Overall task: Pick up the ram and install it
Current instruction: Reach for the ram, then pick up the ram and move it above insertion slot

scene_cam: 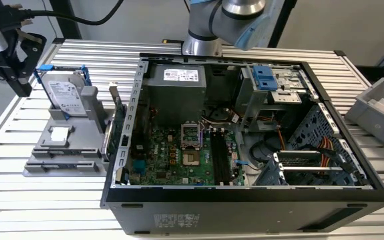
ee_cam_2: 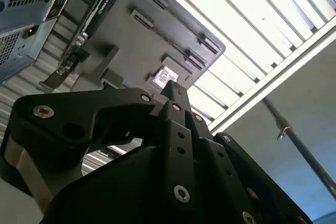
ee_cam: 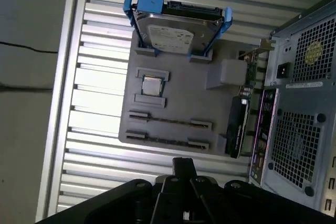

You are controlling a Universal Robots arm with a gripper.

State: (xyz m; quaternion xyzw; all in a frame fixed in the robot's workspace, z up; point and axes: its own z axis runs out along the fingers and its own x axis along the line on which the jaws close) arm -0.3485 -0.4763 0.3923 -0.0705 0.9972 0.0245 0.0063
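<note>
The ribbed silver aluminium tabletop shows pale parallel slats. The flat grey plastic holder carries a silver hard drive in a bright blue frame. The open black steel computer case bares a green circuit board. The claw is matte black.

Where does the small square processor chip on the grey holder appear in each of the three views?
Exterior view: the processor chip lies on the grey holder, at the exterior view's left, nearer the camera than the hard drive.
First wrist view: it sits between the hard drive and the two long slots.
Second wrist view: it shows on the holder's face.
Shared landmark: the computer case beside the holder.
</note>
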